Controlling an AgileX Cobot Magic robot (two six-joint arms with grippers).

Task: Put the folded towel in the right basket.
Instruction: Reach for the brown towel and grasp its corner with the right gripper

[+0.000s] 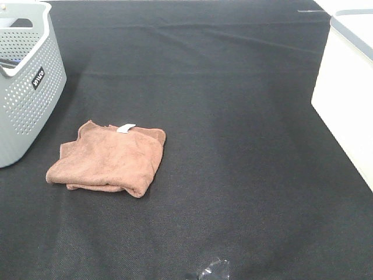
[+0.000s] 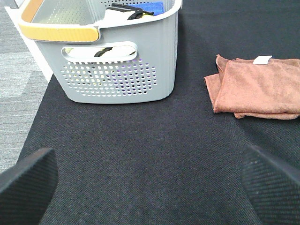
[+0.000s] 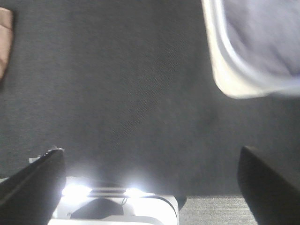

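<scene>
A folded brown towel (image 1: 108,158) with a small white tag lies flat on the black cloth, left of the middle. It also shows in the left wrist view (image 2: 258,91), and its edge shows in the right wrist view (image 3: 3,42). The white right basket (image 1: 349,87) stands at the right edge; its rim shows in the right wrist view (image 3: 234,70). My left gripper (image 2: 150,187) is open and empty, low over the cloth, apart from the towel. My right gripper (image 3: 150,183) is open and empty, near the table's front edge, short of the white basket.
A grey perforated basket (image 1: 26,81) with an orange-topped handle stands at the far left, with dark and blue items inside (image 2: 140,9). A small dark shiny part (image 1: 213,270) pokes in at the bottom edge. Black cloth (image 1: 233,116) covers the table.
</scene>
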